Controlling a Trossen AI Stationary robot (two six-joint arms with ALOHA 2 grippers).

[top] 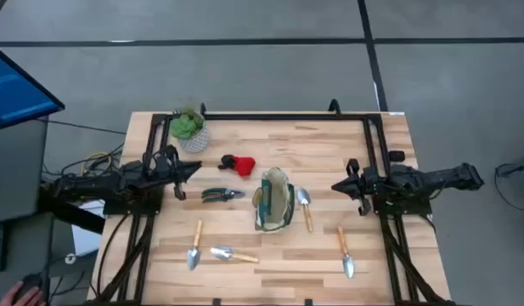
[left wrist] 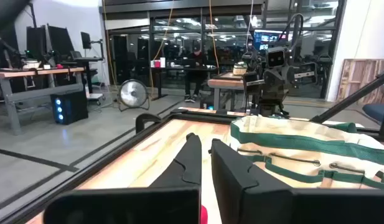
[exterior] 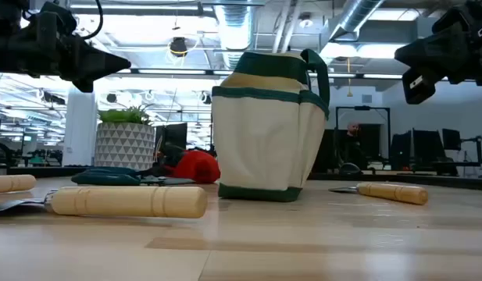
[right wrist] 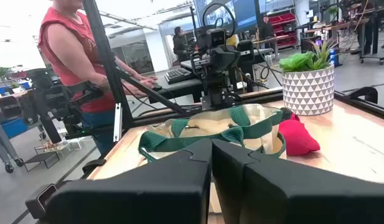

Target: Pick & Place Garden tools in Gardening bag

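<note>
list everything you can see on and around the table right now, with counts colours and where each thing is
olive-green and beige fabric tote bag: 1, upright at table centre
wooden-handled trowels with silver metal blades: 4; one just right of the bag, one near the front right, two at the front left
dark-handled pruning shears: 1, left of the bag
small red item: 1, behind the shears
green plant in a whitish patterned pot: 1, back left corner
light wooden slatted table: 1, under everything
person in a red sleeveless top: 1, beyond the table in the right wrist view
left gripper: dark, above the table's left side, jaws shut
right gripper: dark, above the right side, jaws shut
</note>
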